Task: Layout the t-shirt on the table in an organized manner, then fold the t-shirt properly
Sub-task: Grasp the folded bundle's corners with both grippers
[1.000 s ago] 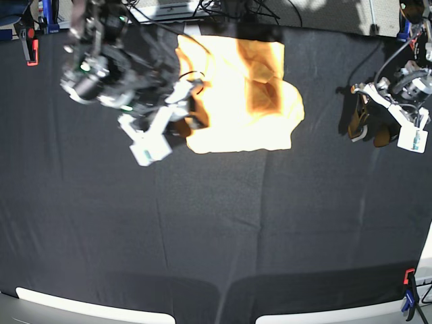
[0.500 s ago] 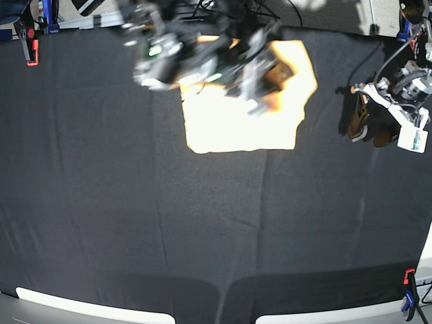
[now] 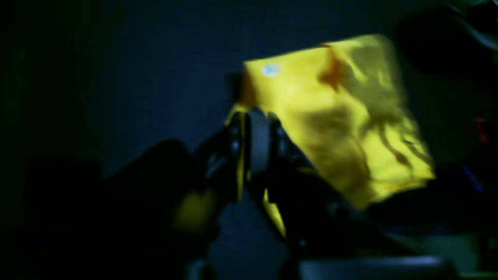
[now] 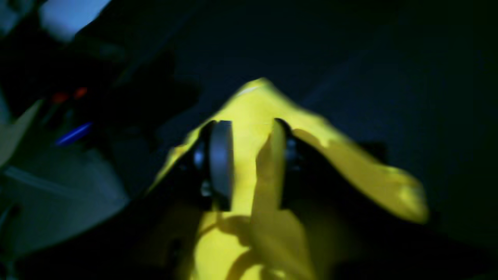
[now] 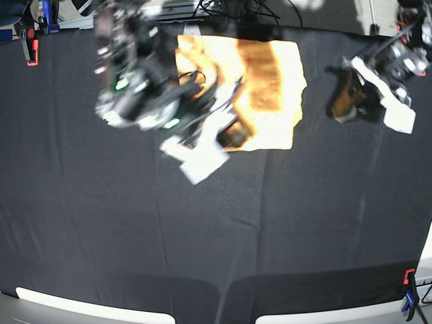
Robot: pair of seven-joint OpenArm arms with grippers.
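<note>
The pale orange t-shirt point(image 5: 270, 88) lies folded in a rough rectangle at the back middle of the black table point(image 5: 216, 229). A darker raised fold runs down its middle. My right gripper point(image 5: 229, 131) is at the shirt's front left part. In the right wrist view the right gripper point(image 4: 249, 163) has its fingers apart and empty, with the t-shirt point(image 4: 350, 171) beyond them. My left gripper point(image 5: 341, 101) is to the right of the shirt, apart from it. In the left wrist view the left gripper point(image 3: 253, 147) has its fingers together, with the t-shirt point(image 3: 330, 116) beyond them.
A red clamp point(image 5: 29, 50) sits at the back left edge. A red and blue clamp point(image 5: 409, 293) is at the front right corner. Cables point(image 5: 229, 10) lie behind the table's back edge. White strips point(image 5: 94, 307) line the front edge.
My right arm swung from the back of the shirt down to its front left part. The shirt's outline and fold changed. My left arm moved back and a little toward the shirt.
</note>
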